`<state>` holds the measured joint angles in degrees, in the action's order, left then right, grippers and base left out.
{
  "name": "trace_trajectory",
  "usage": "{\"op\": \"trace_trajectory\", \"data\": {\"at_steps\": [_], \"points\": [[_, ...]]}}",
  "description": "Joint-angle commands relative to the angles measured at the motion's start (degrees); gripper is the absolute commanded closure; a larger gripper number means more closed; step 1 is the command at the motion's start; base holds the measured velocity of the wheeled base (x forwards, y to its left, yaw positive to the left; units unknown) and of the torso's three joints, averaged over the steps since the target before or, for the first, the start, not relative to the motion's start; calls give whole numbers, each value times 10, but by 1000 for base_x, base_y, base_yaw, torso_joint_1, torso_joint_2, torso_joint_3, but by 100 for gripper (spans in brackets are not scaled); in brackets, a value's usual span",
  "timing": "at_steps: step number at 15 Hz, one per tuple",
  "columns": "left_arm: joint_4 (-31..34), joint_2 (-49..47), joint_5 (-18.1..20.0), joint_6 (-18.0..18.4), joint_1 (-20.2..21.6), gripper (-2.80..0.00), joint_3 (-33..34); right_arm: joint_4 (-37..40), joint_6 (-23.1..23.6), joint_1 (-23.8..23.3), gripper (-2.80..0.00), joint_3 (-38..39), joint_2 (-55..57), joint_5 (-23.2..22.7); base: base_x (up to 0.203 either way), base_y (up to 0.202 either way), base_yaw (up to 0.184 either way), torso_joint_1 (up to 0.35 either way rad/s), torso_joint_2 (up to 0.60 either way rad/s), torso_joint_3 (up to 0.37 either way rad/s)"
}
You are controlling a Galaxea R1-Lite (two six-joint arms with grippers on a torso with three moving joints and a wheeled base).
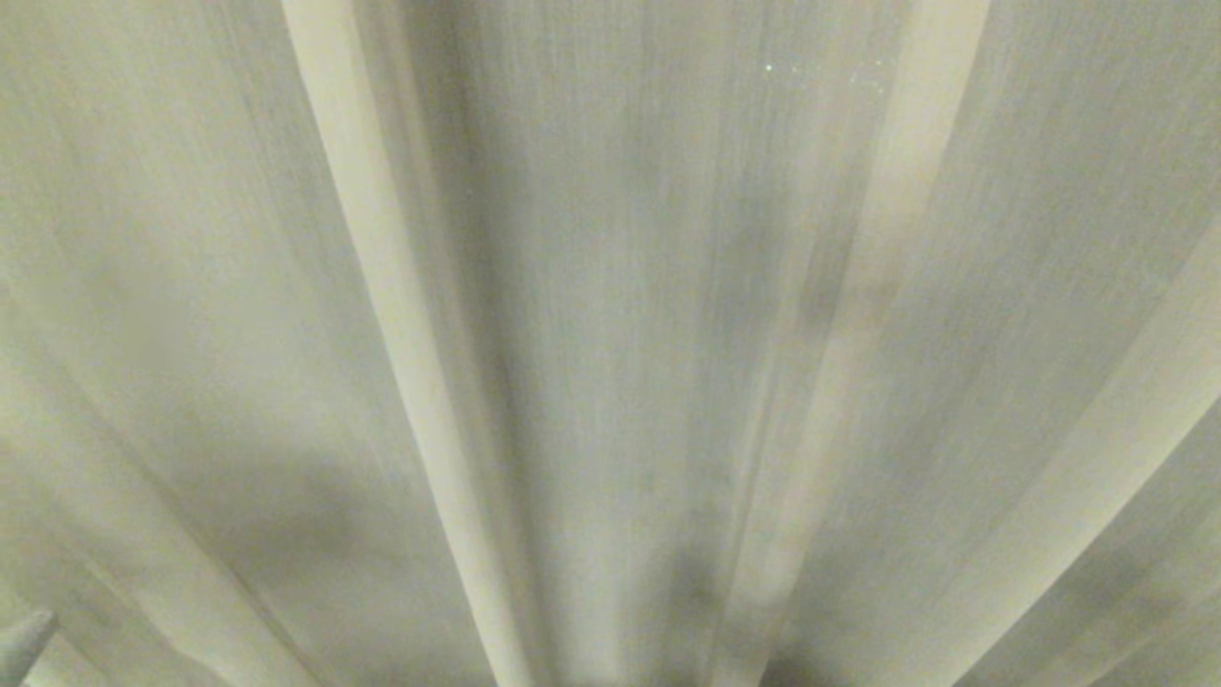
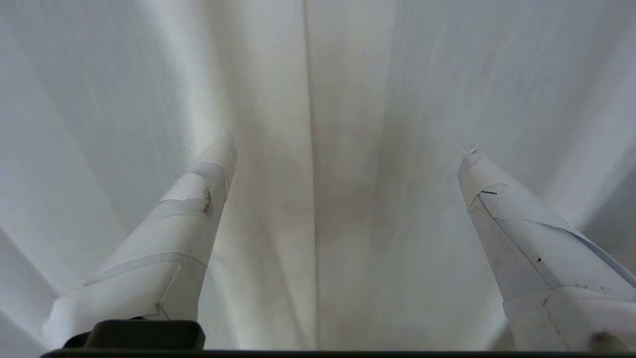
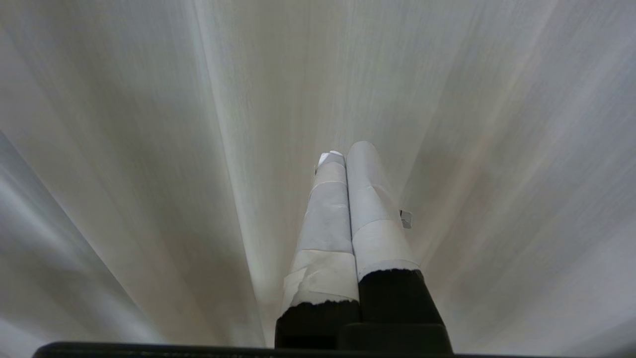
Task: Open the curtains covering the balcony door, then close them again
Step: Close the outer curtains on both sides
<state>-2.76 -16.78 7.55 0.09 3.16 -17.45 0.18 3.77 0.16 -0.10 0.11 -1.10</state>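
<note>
Across the whole head view the curtains (image 1: pixel 610 343) hang shut in long pleats, a pale hemmed edge running from upper left toward bottom centre. Only a grey fingertip of the left gripper (image 1: pixel 24 639) pokes in at the bottom left corner. No door shows; the glass is fully covered.

In the left wrist view that gripper stands wide open, empty, its taped fingers (image 2: pixel 194 199) at lower left and lower right, a vertical hem between them at centre. To do the pull well, the jaws should probably straddle that hem and pinch a full fold, not a single layer. Whether the tips touch cloth cannot be told.

In the right wrist view the right gripper (image 3: pixel 343 156), lower centre, is closed on nothing, facing fabric. The curtain rail and floor are cut off everywhere.
</note>
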Motion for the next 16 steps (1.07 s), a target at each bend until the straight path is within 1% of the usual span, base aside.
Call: {"op": "trace_trajectory", "data": {"at_steps": [1, 2, 3, 4, 6, 7, 8, 9, 11, 16], "points": [[-143, 13, -2, 1, 4, -280, 116, 0, 0, 0, 0, 0, 0, 0, 0, 0, 0, 0, 0, 0], [-188, 13, -5, 2, 4, -280, 154, 0, 1, 0, 0, 0, 0, 0, 0, 0, 0, 0, 0, 0], [-207, 14, -8, 3, 4, -280, 173, 0, 1, 0, 0, 0, 0, 0, 0, 0, 0, 0, 0, 0], [-179, 15, -9, 5, 3, -280, 175, 0, 0, 0, 0, 0, 0, 0, 0, 0, 0, 0, 0, 0], [-79, 50, -13, 7, -26, -280, 175, 0, 1, 0, 0, 0, 0, 0, 0, 0, 0, 0, 0, 0], [-37, 67, -34, 7, -37, -280, 174, 0, 0, 0, 0, 0, 0, 0, 0, 0, 0, 0, 0, 0], [-20, 83, -56, 6, -38, -280, 174, 0, 0, 0, 0, 0, 0, 0, 0, 0, 0, 0, 0, 0], [2, 113, -63, 5, -37, -280, 174, 0, 0, 0, 0, 0, 0, 0, 0, 0, 0, 0, 0, 0], [21, 164, -73, 2, -33, -280, 174, 0, 0, 0, 0, 0, 0, 0, 0, 0, 0, 0, 0, 0], [24, 168, -75, 0, -32, -280, 175, 0, 0, 0, 0, 0, 0, 0, 0, 0, 0, 0, 0, 0]]}}
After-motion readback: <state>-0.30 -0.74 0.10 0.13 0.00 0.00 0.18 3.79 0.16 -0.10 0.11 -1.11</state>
